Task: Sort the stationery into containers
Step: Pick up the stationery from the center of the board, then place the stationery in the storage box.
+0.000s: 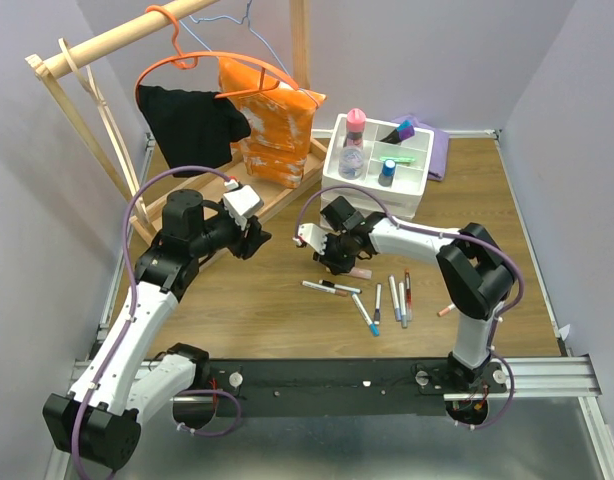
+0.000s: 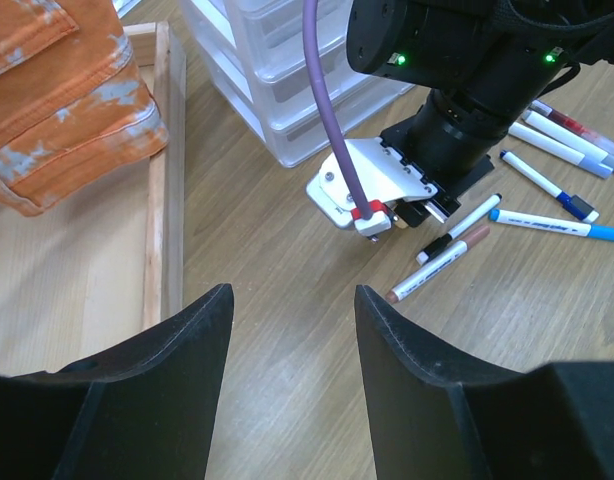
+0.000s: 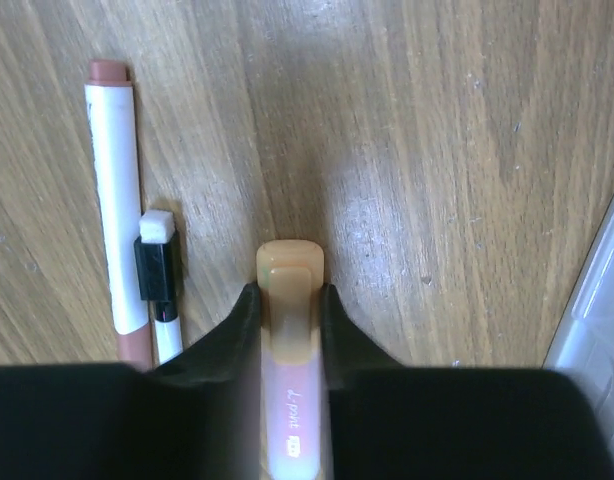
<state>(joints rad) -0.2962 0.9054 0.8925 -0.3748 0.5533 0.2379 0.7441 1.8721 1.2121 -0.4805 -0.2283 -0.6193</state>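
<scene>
My right gripper [image 3: 289,292] is shut on a pastel highlighter [image 3: 289,265] with a peach cap and pink body, low over the wood table. Beside it lie a brown-capped white pen [image 3: 112,200] and a black-capped pen [image 3: 159,270]. From above, the right gripper [image 1: 337,262] sits just in front of the white drawer organiser [image 1: 419,192], whose top tray compartments hold a pink-capped bottle [image 1: 355,125], a blue-capped bottle [image 1: 387,172] and a green highlighter [image 1: 404,130]. More pens [image 1: 395,297] lie scattered near the front. My left gripper [image 2: 292,300] is open, with only bare wood between its fingers.
A wooden clothes rack [image 1: 107,40] with an orange hanger, a black garment and an orange bag [image 1: 272,135] stands at the back left. Its base frame [image 2: 167,170] lies left of my left gripper. A purple cloth [image 1: 439,150] lies behind the organiser.
</scene>
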